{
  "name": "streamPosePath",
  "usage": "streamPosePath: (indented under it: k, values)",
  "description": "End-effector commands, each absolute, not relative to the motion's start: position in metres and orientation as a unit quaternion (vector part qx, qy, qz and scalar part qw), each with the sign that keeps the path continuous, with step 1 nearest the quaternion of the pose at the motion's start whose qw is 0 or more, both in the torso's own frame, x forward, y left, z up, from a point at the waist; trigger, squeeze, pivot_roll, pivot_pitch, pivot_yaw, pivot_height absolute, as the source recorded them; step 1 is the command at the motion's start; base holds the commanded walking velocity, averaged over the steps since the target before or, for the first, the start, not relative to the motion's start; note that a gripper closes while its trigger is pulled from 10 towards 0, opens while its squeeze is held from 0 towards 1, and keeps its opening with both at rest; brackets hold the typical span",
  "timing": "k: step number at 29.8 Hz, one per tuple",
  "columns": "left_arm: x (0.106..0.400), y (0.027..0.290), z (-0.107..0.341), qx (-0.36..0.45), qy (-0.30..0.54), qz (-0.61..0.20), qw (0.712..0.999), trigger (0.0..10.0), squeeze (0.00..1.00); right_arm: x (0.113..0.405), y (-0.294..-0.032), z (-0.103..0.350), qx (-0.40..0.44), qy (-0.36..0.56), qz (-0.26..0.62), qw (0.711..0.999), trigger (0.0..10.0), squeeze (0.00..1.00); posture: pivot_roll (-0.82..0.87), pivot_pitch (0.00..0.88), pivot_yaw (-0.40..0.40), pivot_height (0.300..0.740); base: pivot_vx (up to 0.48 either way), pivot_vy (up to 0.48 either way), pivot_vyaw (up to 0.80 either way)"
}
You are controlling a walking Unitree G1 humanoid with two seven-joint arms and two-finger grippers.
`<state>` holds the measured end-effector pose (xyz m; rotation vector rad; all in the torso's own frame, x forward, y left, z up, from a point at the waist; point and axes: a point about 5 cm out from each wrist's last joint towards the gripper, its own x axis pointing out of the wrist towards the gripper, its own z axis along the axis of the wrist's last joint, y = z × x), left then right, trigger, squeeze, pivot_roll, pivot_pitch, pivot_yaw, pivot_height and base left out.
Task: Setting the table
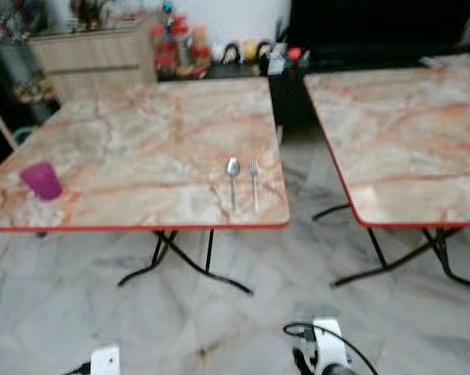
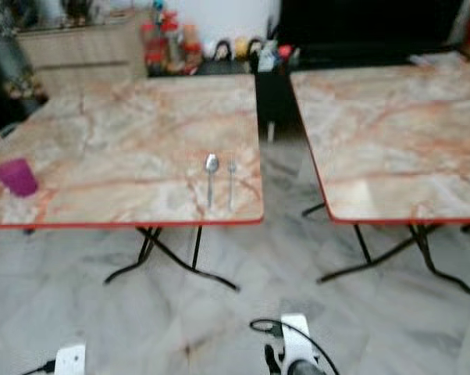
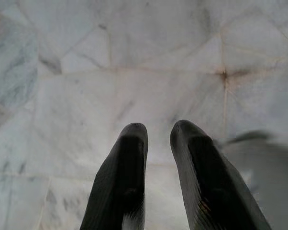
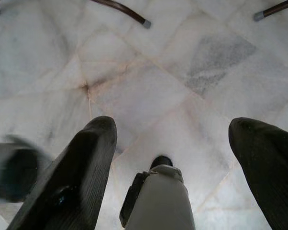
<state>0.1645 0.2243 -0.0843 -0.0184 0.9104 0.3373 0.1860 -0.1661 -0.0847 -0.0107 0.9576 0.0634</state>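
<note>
A purple cup (image 1: pixel 41 180) stands near the front left corner of the marble-topped table (image 1: pixel 141 125). A spoon (image 1: pixel 233 178) and a fork (image 1: pixel 254 184) lie side by side near the table's front right corner. Both arms hang low over the floor, well short of the table's front edge. In the left wrist view my left gripper (image 3: pixel 158 136) points at the floor tiles with its fingers close together and nothing held. In the right wrist view my right gripper (image 4: pixel 172 129) is spread wide open over the floor and is empty.
A second marble table (image 1: pixel 407 133) stands to the right, with a narrow floor gap (image 1: pixel 297 156) between the two. Black folding legs (image 1: pixel 180 262) splay under both tables. A wooden cabinet (image 1: pixel 94 58) and a dark shelf of bottles and jars (image 1: pixel 188 47) line the back wall.
</note>
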Motion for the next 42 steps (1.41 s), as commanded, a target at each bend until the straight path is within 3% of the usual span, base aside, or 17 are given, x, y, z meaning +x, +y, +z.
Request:
streamPosePath:
  k: [1, 26, 33, 42]
  values:
    - [0.163, 0.229, -0.084, -0.004, 0.437, 0.167, 0.884, 10.0, 0.00, 0.193, -0.158, -0.082, -0.001, 0.450, 0.039, 0.892, 10.0, 0.00, 0.04, 0.000, 0.005, 0.709, 0.000, 0.480, 0.00]
    - [0.173, 0.221, -0.081, -0.012, 0.419, 0.151, 0.895, 10.0, 0.00, 0.193, -0.161, -0.081, 0.007, 0.447, 0.031, 0.894, 10.0, 0.00, 0.04, 0.000, 0.007, 0.709, 0.000, 0.021, 0.00]
    - [0.172, 0.222, -0.081, -0.012, 0.420, 0.153, 0.894, 10.0, 0.00, 0.192, -0.159, -0.082, 0.009, 0.447, 0.034, 0.894, 10.0, 0.00, 0.04, 0.000, 0.007, 0.709, 0.000, 0.480, 0.00]
    - [0.174, 0.225, -0.079, 0.001, 0.412, 0.148, 0.899, 10.0, 0.00, 0.191, -0.157, -0.082, 0.008, 0.448, 0.039, 0.893, 10.0, 0.00, 0.04, 0.000, 0.016, 0.709, 0.000, 0.000, 0.00]
